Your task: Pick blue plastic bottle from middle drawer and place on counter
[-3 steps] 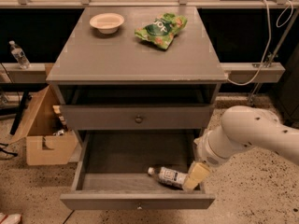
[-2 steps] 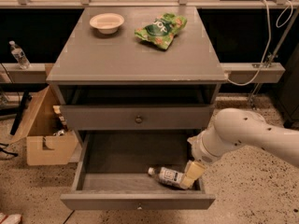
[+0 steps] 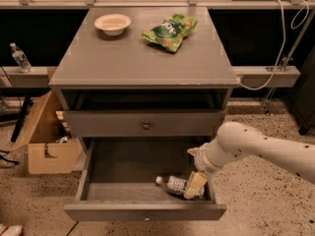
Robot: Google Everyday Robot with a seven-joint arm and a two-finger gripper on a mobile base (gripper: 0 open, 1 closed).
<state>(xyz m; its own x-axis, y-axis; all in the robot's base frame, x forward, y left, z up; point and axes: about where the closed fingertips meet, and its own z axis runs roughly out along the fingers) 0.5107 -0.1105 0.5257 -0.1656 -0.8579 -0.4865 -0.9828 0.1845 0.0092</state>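
The blue plastic bottle (image 3: 173,184) lies on its side in the open middle drawer (image 3: 145,212), near the front right, with its white cap pointing left. My gripper (image 3: 195,185) reaches down into the drawer from the right and sits right at the bottle's base end, overlapping it. The white arm (image 3: 256,146) comes in from the right edge. The counter (image 3: 142,58) is the grey cabinet top above the drawers.
A white bowl (image 3: 112,23) and a green bag (image 3: 170,32) lie at the back of the counter. A closed drawer with a dark round knob (image 3: 146,126) is above the open one. A cardboard box (image 3: 47,144) stands on the floor to the left. A tiny clear bottle (image 3: 20,58) stands on the left ledge.
The arm has shifted left and the gripper has moved closer over the bottle's base end. The bottle has stayed in place.
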